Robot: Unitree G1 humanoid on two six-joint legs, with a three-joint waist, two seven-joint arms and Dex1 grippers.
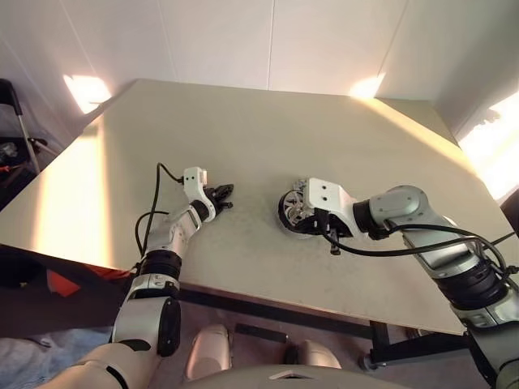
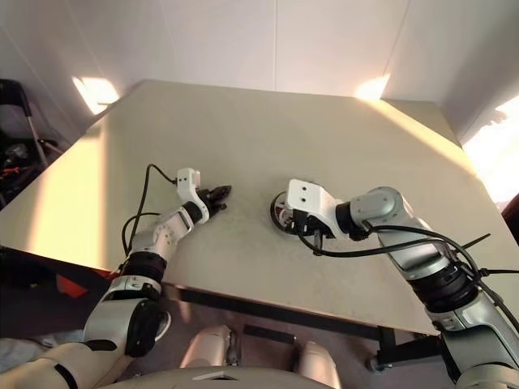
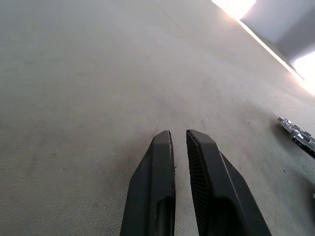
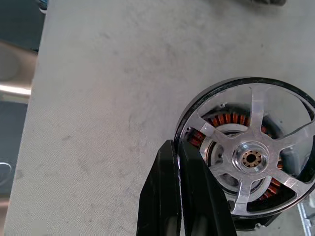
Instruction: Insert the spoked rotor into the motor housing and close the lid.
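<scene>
The spoked rotor point(image 4: 251, 158), a black rim with silver spokes and a central hub, lies over the motor housing point(image 4: 224, 119), whose copper-red windings show between the spokes. Whether the rotor is fully seated I cannot tell. My right gripper point(image 4: 177, 145) is shut on nothing beside the rotor's rim at its near side. In the head views the motor point(image 1: 289, 212) sits mid-table, partly hidden under the right wrist. My left gripper point(image 1: 222, 194) hovers low over bare table to the motor's left, its fingers point(image 3: 160, 187) almost together with nothing between them. A silver-grey piece point(image 3: 295, 132) beside the motor may be the lid.
The beige table point(image 1: 243, 130) stretches far behind and to the left of the motor. Its front edge point(image 1: 268, 296) runs close below both arms. Dark equipment point(image 1: 12, 150) stands off the table's left side. A black cable point(image 1: 389, 247) loops from my right wrist.
</scene>
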